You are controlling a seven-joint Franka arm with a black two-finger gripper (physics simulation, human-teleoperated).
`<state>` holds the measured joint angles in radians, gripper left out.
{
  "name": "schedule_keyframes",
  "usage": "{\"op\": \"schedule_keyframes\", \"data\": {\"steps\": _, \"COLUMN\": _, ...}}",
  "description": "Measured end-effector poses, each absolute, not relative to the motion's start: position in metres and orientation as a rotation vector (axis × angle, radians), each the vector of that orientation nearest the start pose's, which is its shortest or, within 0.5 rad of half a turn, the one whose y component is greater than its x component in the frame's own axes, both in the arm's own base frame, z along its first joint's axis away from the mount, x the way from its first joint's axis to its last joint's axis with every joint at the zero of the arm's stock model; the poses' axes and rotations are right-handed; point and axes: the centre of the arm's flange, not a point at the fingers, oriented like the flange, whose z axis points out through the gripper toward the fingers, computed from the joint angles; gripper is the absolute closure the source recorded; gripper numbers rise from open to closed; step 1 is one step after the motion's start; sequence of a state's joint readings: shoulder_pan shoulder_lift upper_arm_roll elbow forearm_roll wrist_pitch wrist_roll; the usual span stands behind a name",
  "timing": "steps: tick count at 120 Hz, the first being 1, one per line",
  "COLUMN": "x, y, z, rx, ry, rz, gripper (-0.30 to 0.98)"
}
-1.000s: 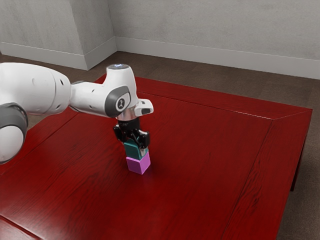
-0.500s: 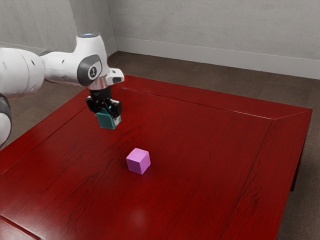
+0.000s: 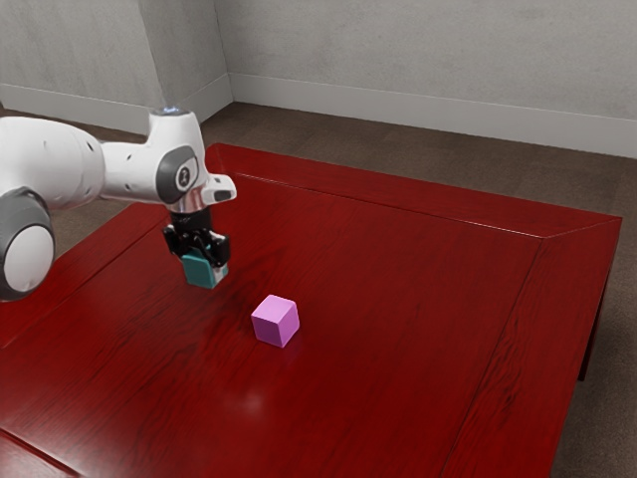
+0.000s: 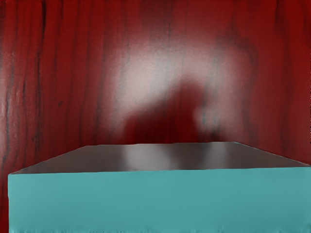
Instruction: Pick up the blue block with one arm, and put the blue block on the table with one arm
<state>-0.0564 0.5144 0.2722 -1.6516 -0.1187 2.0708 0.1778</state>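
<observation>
In the exterior view my black gripper (image 3: 203, 261) points down, shut on the teal-blue block (image 3: 200, 271), whose lower part shows beneath the fingers. The block is toward the exterior view's left from the pink block; whether its underside touches the red table (image 3: 368, 299) I cannot tell. In the wrist view the blue block (image 4: 160, 201) is large and close under my hand, and a dark shadow lies on the table (image 4: 63, 73) beside it.
A pink block (image 3: 276, 322) sits alone on the table, a short way toward the exterior view's right from my gripper. The table's far edge runs behind, with grey walls beyond.
My gripper lifted the blue block off the pink one and carried it toward the exterior view's left. Since then both have come lower. The pink block has stayed put.
</observation>
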Motion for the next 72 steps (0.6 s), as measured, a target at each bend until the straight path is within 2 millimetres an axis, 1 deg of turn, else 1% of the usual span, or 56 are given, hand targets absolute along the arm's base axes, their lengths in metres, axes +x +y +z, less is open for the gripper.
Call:
{"op": "schedule_keyframes", "data": {"steps": 4, "x": 0.659, "y": 0.117, "z": 0.315, "rx": -3.122, "ry": -0.103, "rz": 0.121, "gripper": 0.40}}
{"op": "schedule_keyframes", "data": {"steps": 9, "x": 0.660, "y": 0.117, "z": 0.314, "rx": -3.126, "ry": -0.095, "rz": 0.117, "gripper": 0.34}}
{"op": "schedule_keyframes", "data": {"steps": 24, "x": 0.661, "y": 0.116, "z": 0.314, "rx": -3.144, "ry": -0.079, "rz": 0.105, "gripper": 0.20}}
{"op": "schedule_keyframes", "data": {"steps": 38, "x": 0.661, "y": 0.116, "z": 0.314, "rx": -3.152, "ry": -0.060, "rz": 0.098, "gripper": 0.11}}
{"op": "schedule_keyframes", "data": {"steps": 42, "x": 0.661, "y": 0.116, "z": 0.317, "rx": -3.154, "ry": -0.054, "rz": 0.091, "gripper": 0.10}}
{"op": "schedule_keyframes", "data": {"steps": 47, "x": 0.661, "y": 0.114, "z": 0.327, "rx": -3.156, "ry": -0.043, "rz": 0.066, "gripper": 0.08}}
{"op": "schedule_keyframes", "data": {"steps": 51, "x": 0.660, "y": 0.107, "z": 0.350, "rx": -3.161, "ry": -0.020, "rz": 0.018, "gripper": 0.07}}
{"op": "schedule_keyframes", "data": {"steps": 55, "x": 0.655, "y": 0.099, "z": 0.380, "rx": -3.169, "ry": 0.005, "rz": -0.037, "gripper": 0.06}}
{"op": "schedule_keyframes", "data": {"steps": 56, "x": 0.653, "y": 0.096, "z": 0.391, "rx": -3.171, "ry": 0.013, "rz": -0.055, "gripper": 0.06}}
{"op": "schedule_keyframes", "data": {"steps": 62, "x": 0.636, "y": 0.076, "z": 0.468, "rx": -3.174, "ry": 0.083, "rz": -0.188, "gripper": 0.04}}
{"op": "schedule_keyframes", "data": {"steps": 67, "x": 0.616, "y": 0.059, "z": 0.529, "rx": -3.168, "ry": 0.149, "rz": -0.289, "gripper": 0.04}}
{"op": "schedule_keyframes", "data": {"steps": 69, "x": 0.609, "y": 0.054, "z": 0.547, "rx": -3.166, "ry": 0.170, "rz": -0.318, "gripper": 0.03}}
{"op": "schedule_keyframes", "data": {"steps": 72, "x": 0.600, "y": 0.049, "z": 0.567, "rx": -3.162, "ry": 0.193, "rz": -0.343, "gripper": 0.03}}
